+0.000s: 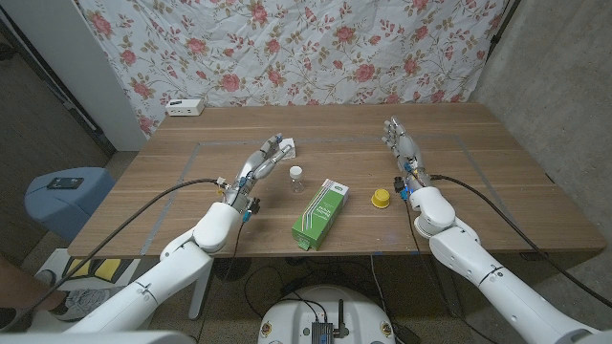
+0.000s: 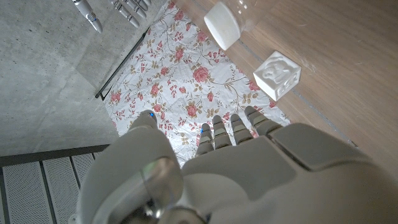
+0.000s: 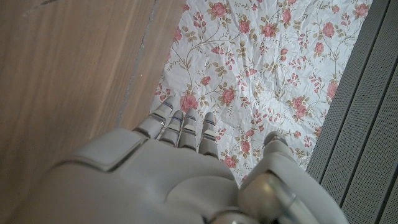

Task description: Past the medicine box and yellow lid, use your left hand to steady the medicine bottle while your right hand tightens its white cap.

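The medicine bottle [image 1: 297,178], small and clear with a white cap [image 2: 224,25], stands upright near the table's middle. My left hand [image 1: 260,163] lies just left of it with fingers stretched out and apart, holding nothing; the left wrist view looks along its palm [image 2: 236,168] toward the cap. My right hand [image 1: 402,145] is further right, fingers straight, also holding nothing, and its palm [image 3: 174,174] appears in the right wrist view. The green medicine box [image 1: 319,212] and the yellow lid [image 1: 381,198] lie nearer the front edge.
A small white cube [image 1: 287,148] [image 2: 277,74] sits just beyond my left fingertips. A white power strip [image 1: 185,107] lies at the table's far left edge. A floral cloth hangs behind the table [image 1: 478,153]. A blue stool [image 1: 67,196] stands left of it.
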